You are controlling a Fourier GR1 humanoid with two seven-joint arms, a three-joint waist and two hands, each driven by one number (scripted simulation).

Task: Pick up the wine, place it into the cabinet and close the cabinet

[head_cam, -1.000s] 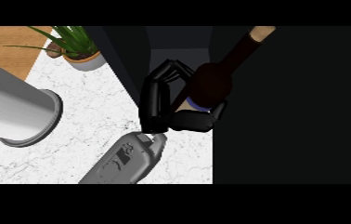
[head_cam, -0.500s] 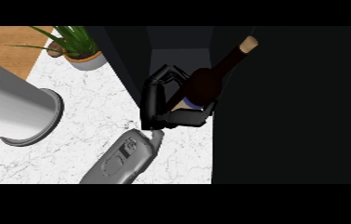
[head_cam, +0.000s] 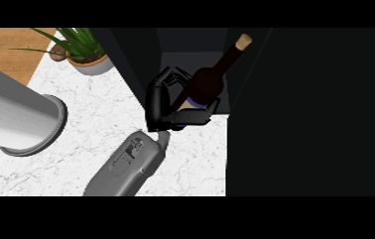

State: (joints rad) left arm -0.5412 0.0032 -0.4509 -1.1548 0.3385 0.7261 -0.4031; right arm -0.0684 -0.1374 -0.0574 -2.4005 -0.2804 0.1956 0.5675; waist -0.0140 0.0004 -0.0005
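The wine bottle (head_cam: pixel 212 77) is dark with a tan cork top and tilts up and to the right. My left hand (head_cam: pixel 162 101) is shut on its lower body, fingers curled round the left side and the thumb across the base. Its grey forearm (head_cam: pixel 124 166) enters from the lower edge. The bottle sits at the mouth of the dark cabinet (head_cam: pixel 135 59), with its neck inside the opening. A large dark panel (head_cam: pixel 300 114), apparently the cabinet's open door, fills the right side. My right hand does not show.
A big grey cylinder (head_cam: pixel 26 121) stands on the white marble counter (head_cam: pixel 81 99) at the left edge. A potted green plant (head_cam: pixel 84 52) sits at the back left, beside a strip of wood surface (head_cam: pixel 18 49).
My left hand has carried the bottle a little to the left, and the neck has swung left toward the cabinet's opening. The grip is unchanged.
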